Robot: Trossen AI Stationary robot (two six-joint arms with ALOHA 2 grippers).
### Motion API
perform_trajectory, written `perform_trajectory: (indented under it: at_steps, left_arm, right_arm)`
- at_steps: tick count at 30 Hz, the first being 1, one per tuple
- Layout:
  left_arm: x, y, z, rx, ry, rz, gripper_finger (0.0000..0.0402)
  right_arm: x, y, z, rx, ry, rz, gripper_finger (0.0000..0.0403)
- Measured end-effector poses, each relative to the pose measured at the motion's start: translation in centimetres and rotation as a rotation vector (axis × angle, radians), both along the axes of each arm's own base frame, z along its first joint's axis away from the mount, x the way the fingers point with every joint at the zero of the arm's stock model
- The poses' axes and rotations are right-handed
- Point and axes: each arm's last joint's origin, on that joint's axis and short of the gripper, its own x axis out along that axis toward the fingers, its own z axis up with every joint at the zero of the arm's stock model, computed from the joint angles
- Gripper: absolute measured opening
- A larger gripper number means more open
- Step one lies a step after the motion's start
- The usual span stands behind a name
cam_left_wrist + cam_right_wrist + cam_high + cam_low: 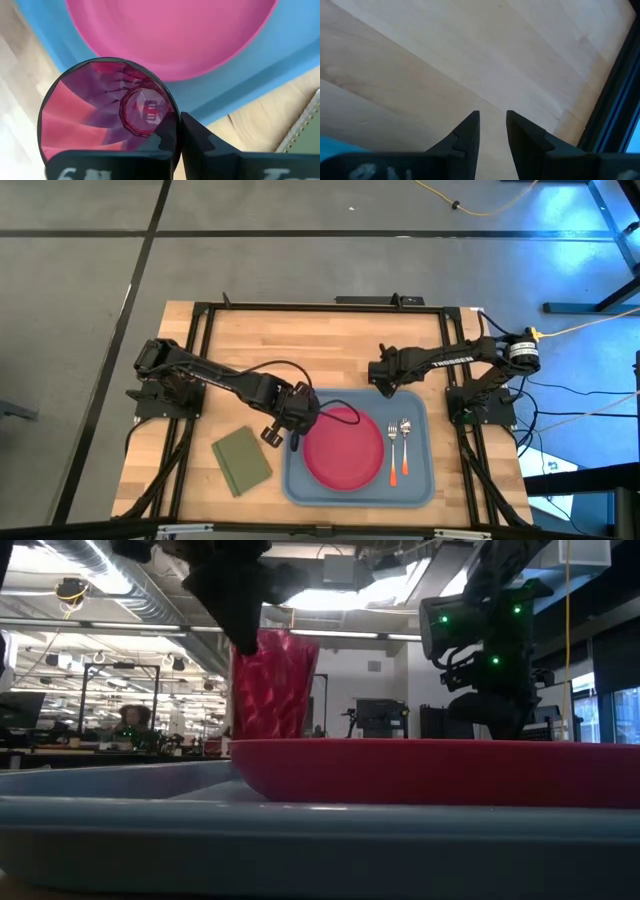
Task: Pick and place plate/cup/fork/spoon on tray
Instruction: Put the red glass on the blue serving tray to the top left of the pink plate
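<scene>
I find the left claw (pixel 293 432) clamped on the rim of the cup (pixel 107 112), one finger inside it and one outside. In the low view the cup is down at the tray (pixel 420 480), near its left edge and just beside the plate (pixel 343 448).

The plate lies flat in the tray. The fork (pixel 393 451) and spoon (pixel 405 448) lie side by side to its right, also in the tray.

The right claw (pixel 492 131) waits over bare worktop (pixel 330 340) behind the tray, fingers narrow and holding nothing.

I judge the cup to be the last item and its placing the step in hand. The next move calls for opening the left claw to release the cup. My concern is the cup base catching the plate's edge and tipping on release.
</scene>
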Motion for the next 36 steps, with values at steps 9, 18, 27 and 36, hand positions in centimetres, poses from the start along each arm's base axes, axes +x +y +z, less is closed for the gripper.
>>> perform_trajectory:
  at_steps: [9, 18, 27, 36]
  left_arm:
    - [0.2, -0.1, -1.1, -0.008, -0.031, 0.0, 0.0003]
    - [0.1, 0.1, -1.5, -0.008, -0.026, 0.004, 0.0027]
    - [0.2, 0.1, -1.5, -0.002, -0.037, 0.008, 0.0017]
    - [0.5, 0.1, -1.4, -0.006, -0.067, 0.01, 0.0032]
  right_arm:
    - [0.0, 0.1, 0.0, 0.0, 0.0, 0.006, 0.0101]
    - [0.0, 0.1, 0.0, 0.0, 0.0, 0.006, 0.0101]
    - [0.0, 0.1, 0.0, 0.0, 0.0, 0.006, 0.0101]
    - [0.0, 0.1, 0.0, 0.0, 0.0, 0.006, 0.0101]
